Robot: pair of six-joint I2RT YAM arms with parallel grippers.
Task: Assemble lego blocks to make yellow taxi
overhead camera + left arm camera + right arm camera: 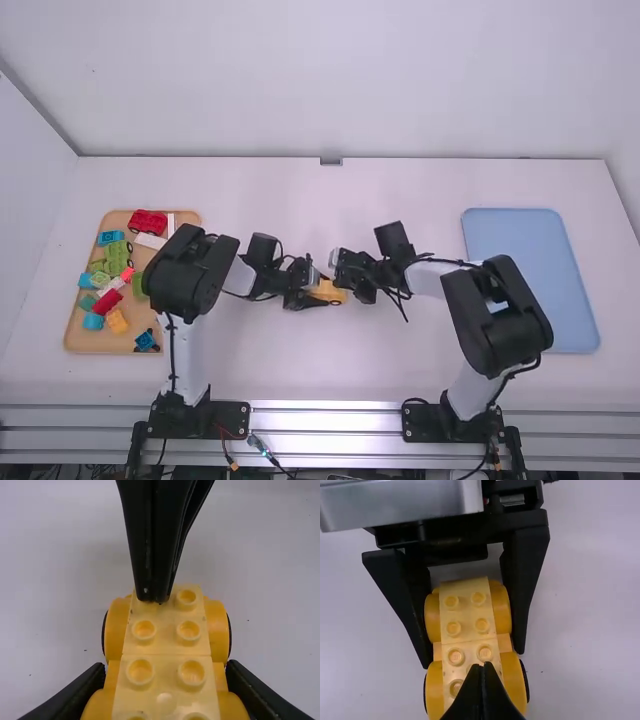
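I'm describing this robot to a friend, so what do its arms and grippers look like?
The left arm and right arm have white links, chunky rounded black joints and black cables. The left gripper and right gripper are black, each with two fingers tapering to narrow tips. A silvery box sits behind the left gripper's fingers.

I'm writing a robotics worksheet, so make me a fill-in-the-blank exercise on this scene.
The left gripper has one finger on each ____ of the toy car.
The right gripper has no gap between its two ____.
The tray on the right arm's side of the table is coloured ____.

Missing words: side; fingers; blue.
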